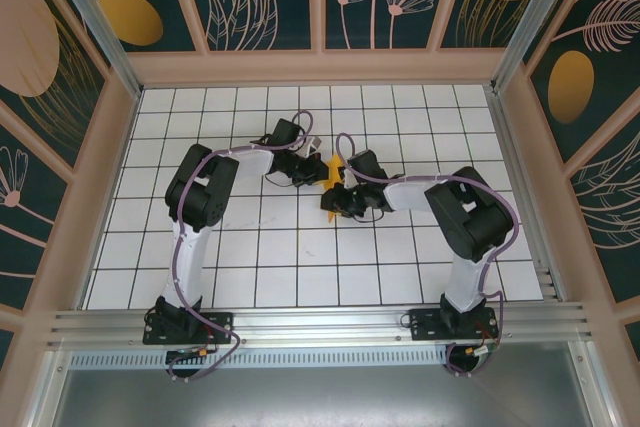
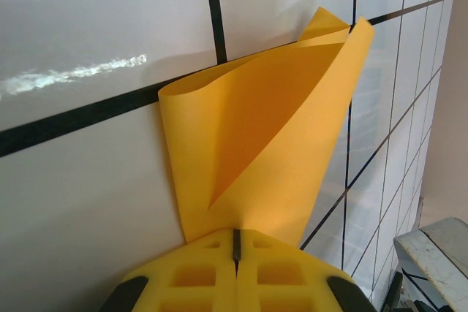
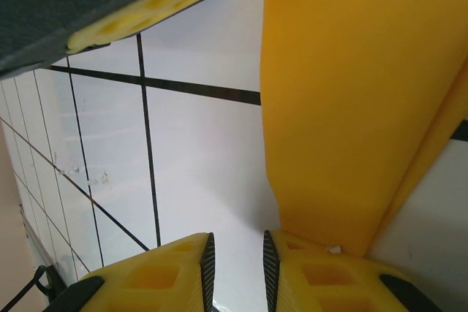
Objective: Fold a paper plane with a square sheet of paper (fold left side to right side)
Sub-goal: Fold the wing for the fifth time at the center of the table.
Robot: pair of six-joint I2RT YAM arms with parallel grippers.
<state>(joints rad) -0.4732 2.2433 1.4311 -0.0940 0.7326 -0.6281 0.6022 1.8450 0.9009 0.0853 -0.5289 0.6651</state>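
Black-and-white arms [image 1: 185,247] carry purple cables [image 1: 240,150] and yellow, grid-moulded tool fingers [image 2: 197,275].

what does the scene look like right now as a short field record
paper: orange-yellow sheet of paper, curled over on itself, not flat
left gripper: shut on the sheet's edge
right gripper: jaws slightly apart, nothing between them, sheet beside one finger
surface: white gridded table
fold: not yet pressed flat

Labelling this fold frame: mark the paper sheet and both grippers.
paper sheet [image 2: 256,144], left wrist view, its curled middle.
left gripper [image 2: 235,242], left wrist view, seam of its shut fingertips.
right gripper [image 3: 237,253], right wrist view, gap between fingertips.
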